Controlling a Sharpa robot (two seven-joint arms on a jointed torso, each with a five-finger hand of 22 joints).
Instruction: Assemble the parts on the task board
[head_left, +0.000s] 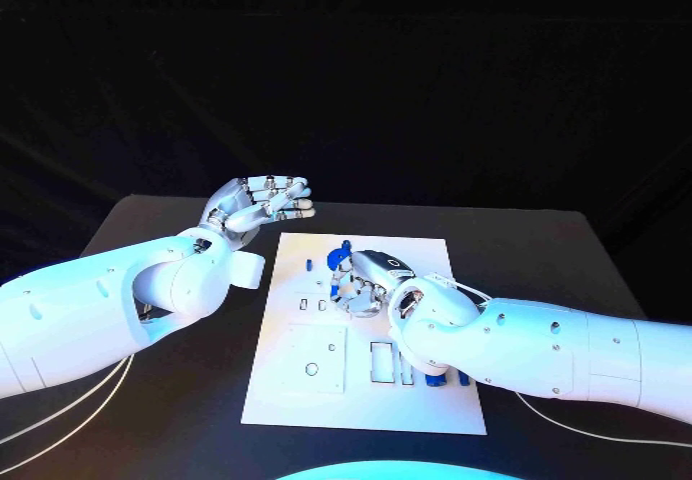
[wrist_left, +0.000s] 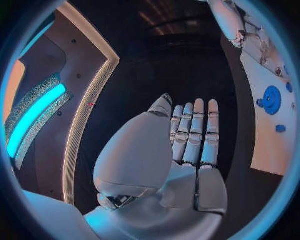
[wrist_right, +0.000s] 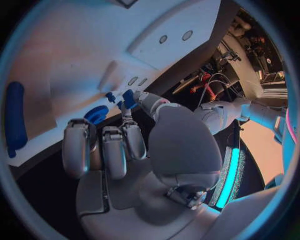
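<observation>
The white task board (head_left: 361, 400) lies in the middle of the black table. A blue gear (head_left: 335, 260) and a small blue peg (head_left: 346, 245) sit near the board's far edge. My right hand (head_left: 371, 285) hovers low over the board's middle, just beside the gear. In the right wrist view its thumb and a fingertip pinch a small blue part (wrist_right: 128, 98), close to the gear (wrist_right: 97, 114). My left hand (head_left: 267, 205) is raised beyond the board's far left corner, fingers straight and holding nothing (wrist_left: 187, 140).
Two blue pieces (head_left: 436, 378) stand at the board's right edge, partly hidden under my right forearm (head_left: 548, 350). A long blue piece (wrist_right: 14, 120) shows on the board in the right wrist view. Rectangular cut-outs (head_left: 381, 362) and a raised plate (head_left: 310, 358) occupy the board's near half.
</observation>
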